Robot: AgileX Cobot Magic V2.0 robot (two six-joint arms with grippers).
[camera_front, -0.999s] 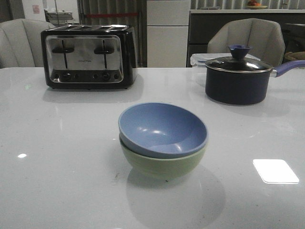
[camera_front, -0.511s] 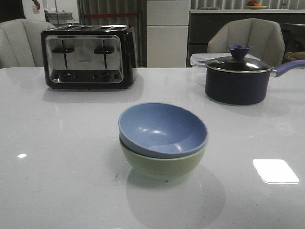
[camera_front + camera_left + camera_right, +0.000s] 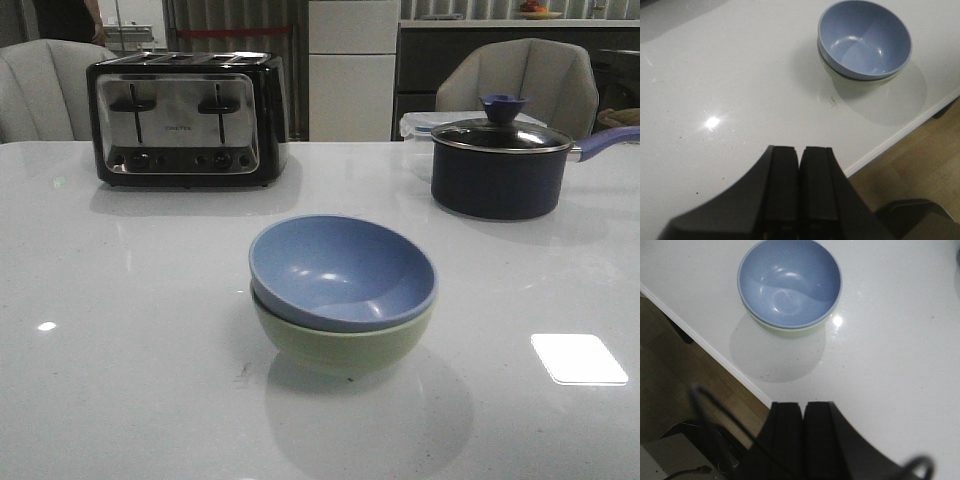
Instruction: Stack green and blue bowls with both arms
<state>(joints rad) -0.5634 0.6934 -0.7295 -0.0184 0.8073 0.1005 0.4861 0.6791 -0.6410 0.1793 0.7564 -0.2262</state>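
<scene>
Sitting nested, blue bowl point(image 3: 342, 270) inside green bowl point(image 3: 340, 340), seeming light, rigid, rim-graspable; left gripper point(image 3: 798, 187) and right gripper point(image 3: 802, 432) pressing closed, empty.

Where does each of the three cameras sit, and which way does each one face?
Front view: looks forward over the table at the blue bowl nested in the green bowl, with a toaster and saucepan behind; no robot part shows.
Left wrist view: on the left arm, looking down at the stack; the shut left end effector shows.
Right wrist view: on the right arm, looking down; the shut right end effector shows.
All three share the bowls.
</scene>
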